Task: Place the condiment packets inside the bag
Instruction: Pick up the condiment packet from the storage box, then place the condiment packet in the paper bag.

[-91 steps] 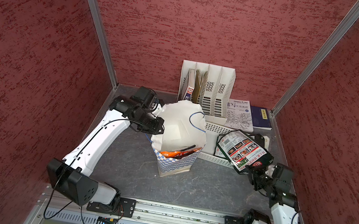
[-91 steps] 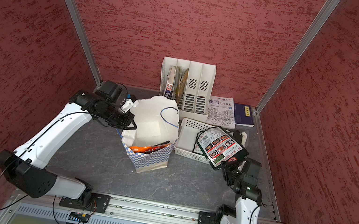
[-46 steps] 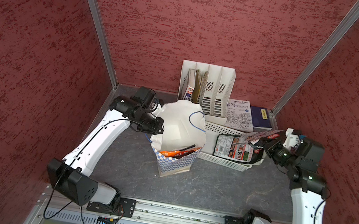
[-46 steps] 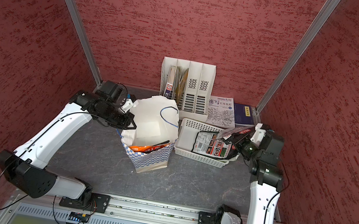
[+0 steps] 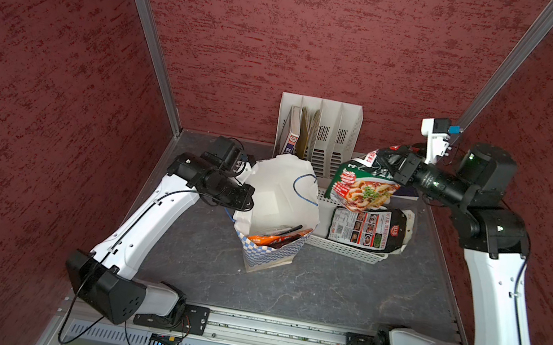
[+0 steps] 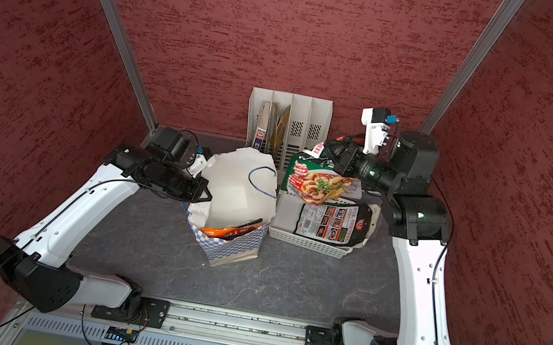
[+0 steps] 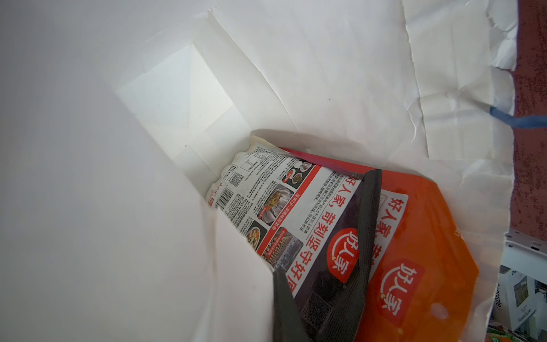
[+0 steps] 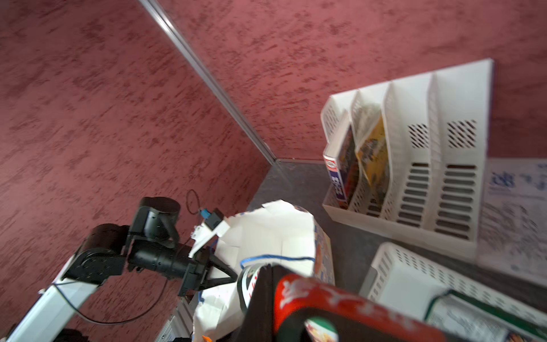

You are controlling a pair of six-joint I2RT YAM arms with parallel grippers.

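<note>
Soft, even light is filling both top views, leaving them sharp edge to edge and laying only faint shadows beside the bag (image 5: 268,255) on the grey worktop (image 5: 324,287). In the left wrist view the bag's white inside is glowing bright, its nearest wall going soft and grey while the printed packets (image 7: 310,222) are reading crisp. The right wrist view is smearing throughout: the file organizer (image 8: 414,148) is blurring, and the lifted packet (image 8: 325,305) is sitting out of focus close to the lens.

Held packet (image 8: 340,308) cropped, blurred — hides lower bag (image 8: 275,234)
</note>
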